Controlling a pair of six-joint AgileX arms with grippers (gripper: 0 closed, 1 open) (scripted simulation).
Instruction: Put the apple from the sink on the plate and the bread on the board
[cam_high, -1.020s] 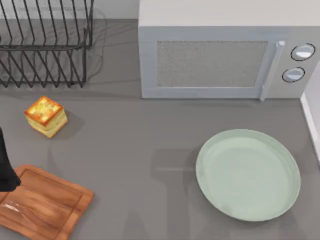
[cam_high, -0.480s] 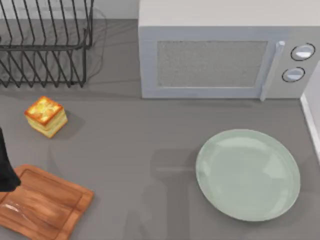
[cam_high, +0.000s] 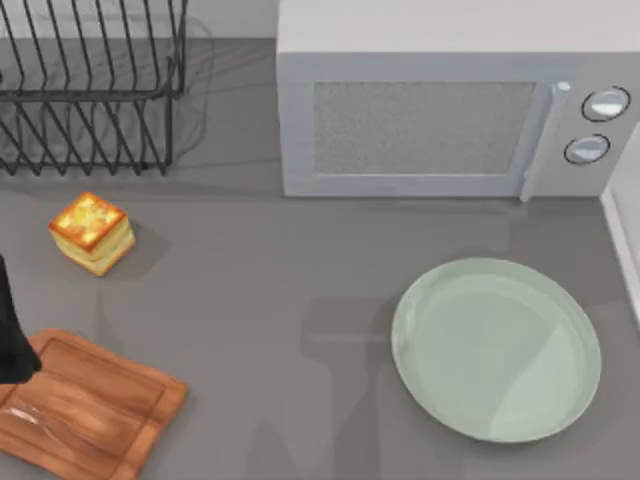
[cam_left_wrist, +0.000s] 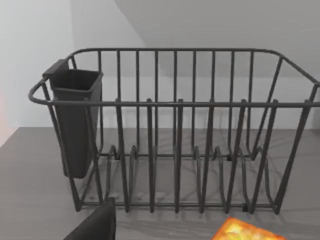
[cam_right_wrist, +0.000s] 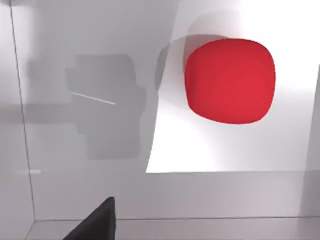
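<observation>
On the grey counter, toward the top view's left, the bread is sitting upright and untouched, well apart from the board, which is lying at the lower left corner with nothing on it. The plate is resting bare at the right side, in front of the microwave. A dish rack is standing behind the bread at the upper left.

The apple is lying in the white sink, as the right wrist view is showing; it is sitting on the pale basin floor near a wall. The right gripper is looking down on the fruit from above, with one dark finger edging into the picture; whether its fingers are released or clenched cannot be told. The left arm is waiting at the table's left edge, beside the board, and its wrist camera is facing the dish rack with a corner of the bread below it. The left gripper is likewise showing one dark finger, and its state cannot be told.

Judgement: neither item is placed yet, and the apple pick-up appears to be the step in hand. Risks: the apple is smooth and rounded, so an off-centre closure is likely to send it rolling across the basin. A descent too close to the basin wall is risking a finger striking it. Carrying the fruit out, a weak hold is risking a drop short of the plate.
</observation>
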